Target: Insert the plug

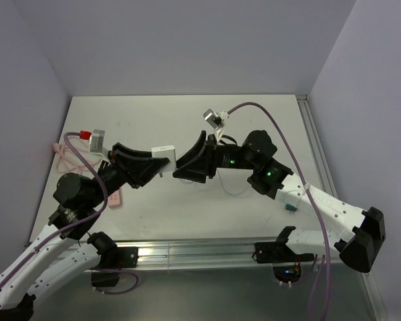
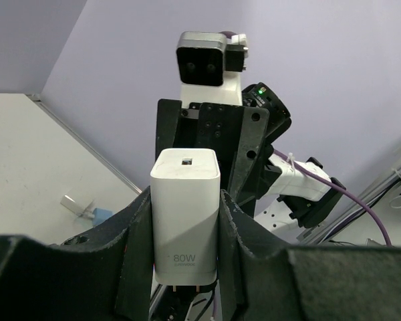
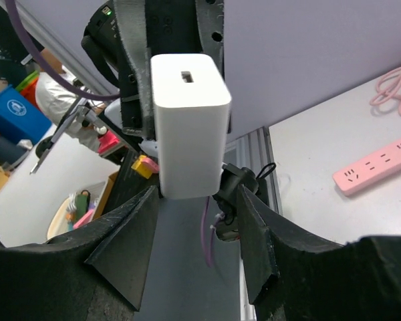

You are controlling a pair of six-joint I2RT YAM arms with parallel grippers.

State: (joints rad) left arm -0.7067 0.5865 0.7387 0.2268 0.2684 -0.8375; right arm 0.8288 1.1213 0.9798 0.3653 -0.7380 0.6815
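Pale grey bench (image 1: pixel 187 120): my left gripper (image 2: pixel 185 200) has jaws clamped on a white 80W charger block (image 2: pixel 185 177) mid-frame, my right gripper (image 3: pixel 199 194) faces it, jaws apart, while a thin whitish wire (image 1: pixel 234 191) lies loose right of centre, so I judge insertion wholly undone.

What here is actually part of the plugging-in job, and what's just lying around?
Part of the job:
white 80W charger, clamped in the left gripper
right gripper, open, facing the charger
pink socket strip

Just lying about for now:
thin white wire on the table; its plug end can't be made out
pink cord, looped
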